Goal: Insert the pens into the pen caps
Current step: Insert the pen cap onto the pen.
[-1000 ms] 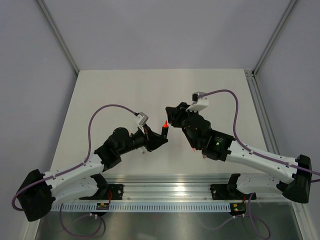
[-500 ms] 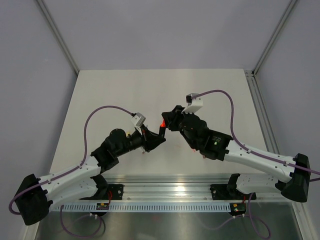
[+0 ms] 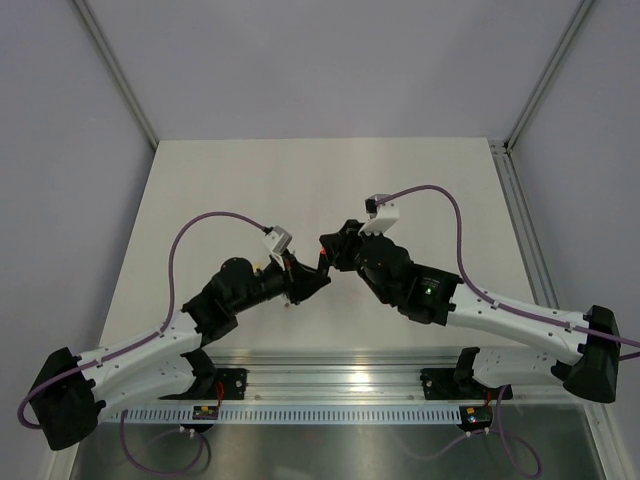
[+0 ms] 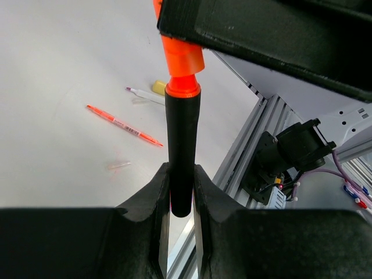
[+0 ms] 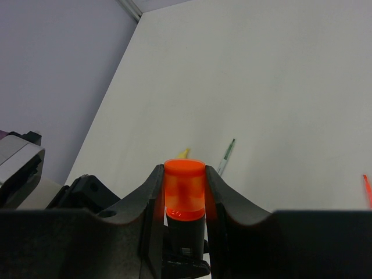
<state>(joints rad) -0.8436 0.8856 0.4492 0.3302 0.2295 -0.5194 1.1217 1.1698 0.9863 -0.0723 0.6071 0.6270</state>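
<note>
My left gripper [image 4: 181, 174] is shut on the lower end of a stubby black highlighter [image 4: 182, 139], which stands upright between its fingers. A bright orange pen cap [image 4: 181, 55] sits over the highlighter's tip, not yet down to its orange collar. My right gripper [image 5: 185, 180] is shut on that cap [image 5: 185, 189], and the black barrel [image 5: 186, 232] shows just below it. In the top view the two grippers meet over the middle of the table, left [image 3: 308, 275] and right [image 3: 330, 247].
On the white table [image 3: 230, 190] lie an orange-red pen [image 4: 124, 124], a white pen [image 4: 145, 96] beside a pale yellow cap [image 4: 158, 88], and a small clear cap [image 4: 118, 165]. A white pen with a green end [image 5: 225, 157] lies past the right gripper. The aluminium rail [image 4: 244, 145] runs along the near edge.
The right gripper has moved left and down onto the left gripper, bringing the orange cap over the highlighter's tip. The orange tip seen earlier is now covered.
</note>
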